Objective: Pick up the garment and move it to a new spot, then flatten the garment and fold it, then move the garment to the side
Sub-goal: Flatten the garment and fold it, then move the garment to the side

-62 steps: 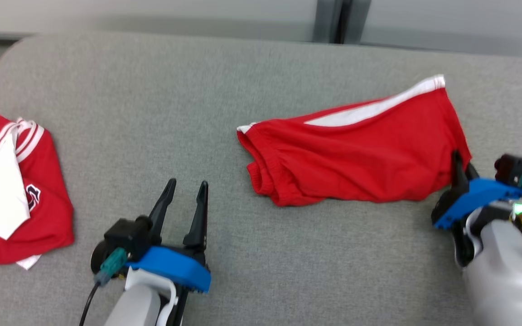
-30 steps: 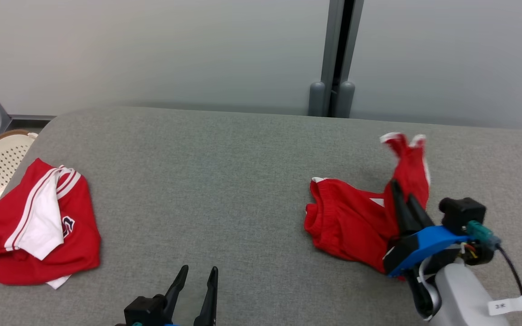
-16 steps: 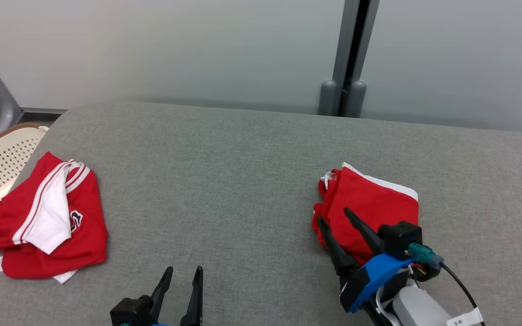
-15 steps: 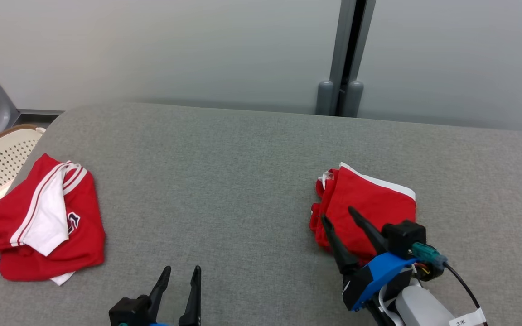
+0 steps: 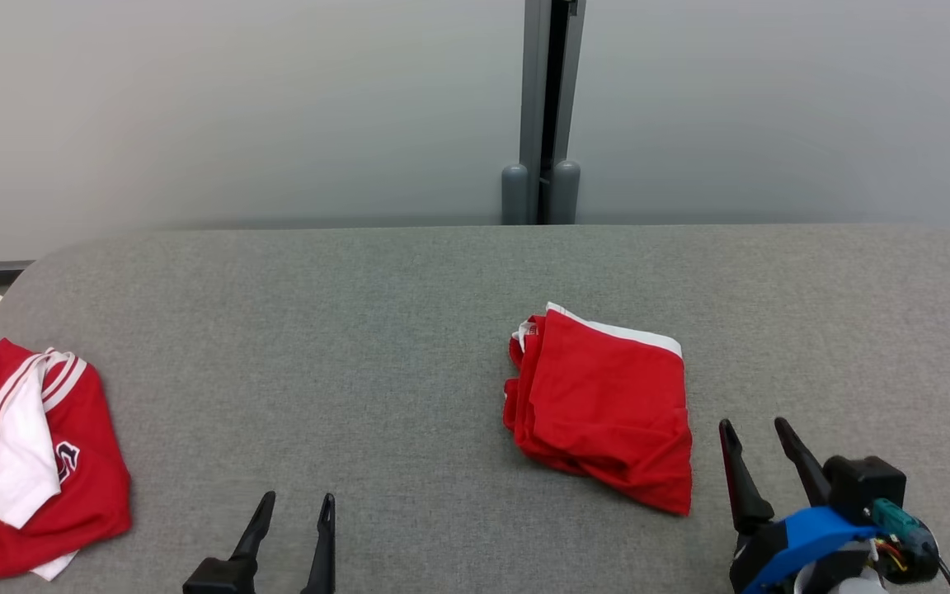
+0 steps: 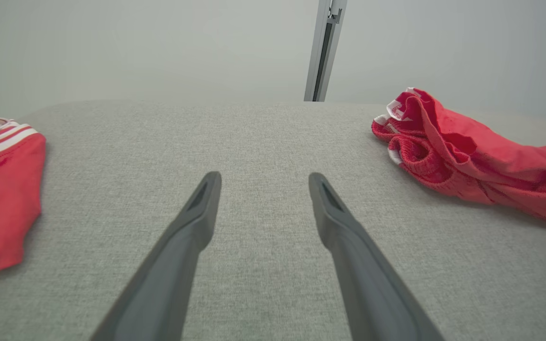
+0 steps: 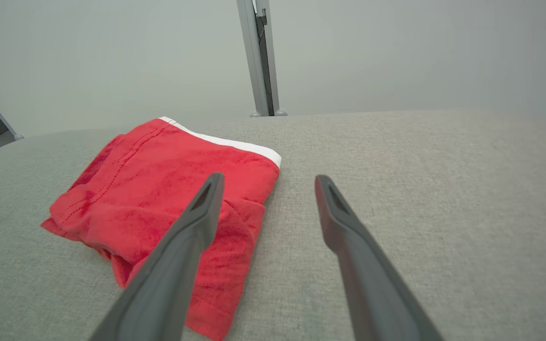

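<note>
Garment lies folded on table w/ left hand & right hand both released, not touching it.

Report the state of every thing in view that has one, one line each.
red shorts, folded into a compact stack, lying on the grey table, held by neither hand
red jersey, loosely bunched at the table's left edge, untouched
left hand, open, empty
right hand, open, empty, just right of the shorts and apart from them
</note>
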